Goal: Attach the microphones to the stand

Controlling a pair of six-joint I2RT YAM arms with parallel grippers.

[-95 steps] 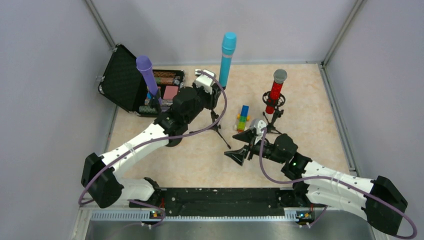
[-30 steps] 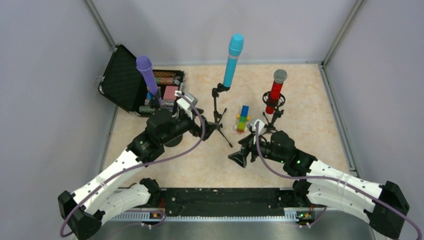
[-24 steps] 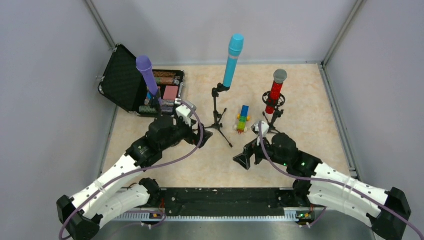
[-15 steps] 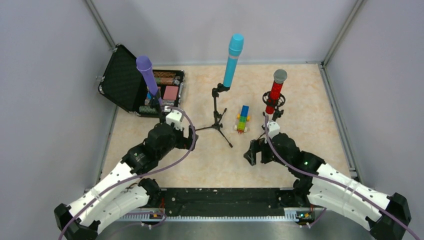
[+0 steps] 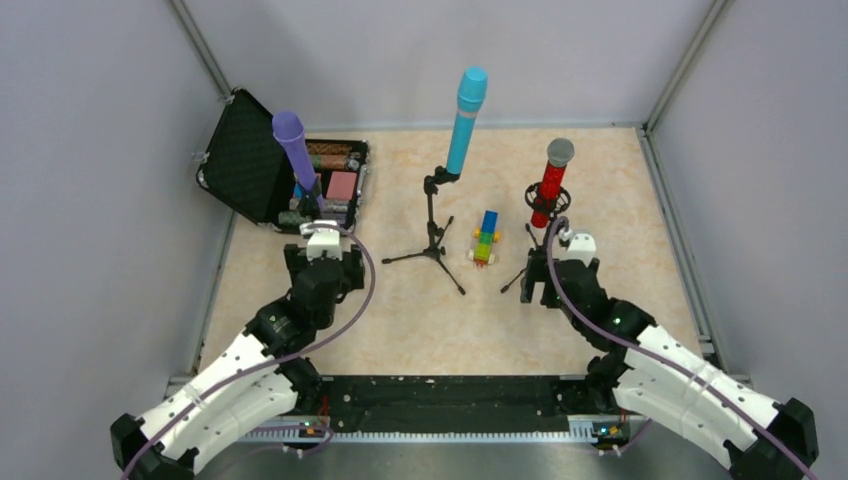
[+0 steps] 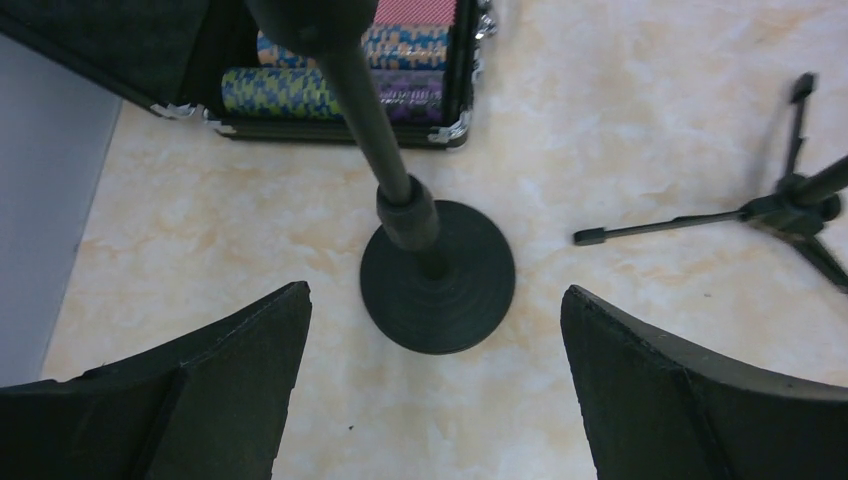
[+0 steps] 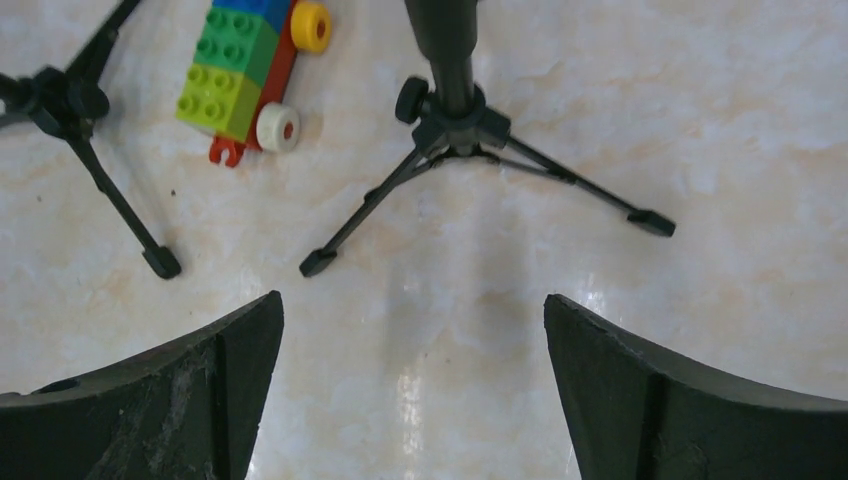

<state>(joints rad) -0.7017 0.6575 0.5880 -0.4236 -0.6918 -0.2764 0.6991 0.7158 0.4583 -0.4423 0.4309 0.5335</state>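
Three microphones stand upright in stands. The purple microphone sits on a round-base stand, the cyan microphone on a tripod stand, and the red microphone with a grey head on a second tripod. My left gripper hangs open just in front of the round base, apart from it. Near the red microphone's tripod, my right gripper is open over bare table. Neither gripper holds anything.
An open black case with rows of chips stands at the back left, behind the purple stand. A small multicoloured block toy lies between the two tripods. Grey walls close in the table on three sides.
The left arm has pulled back toward the near edge. The left gripper swung left, away from the cyan stand. The right gripper turned right toward the red microphone's tripod and opened wider.
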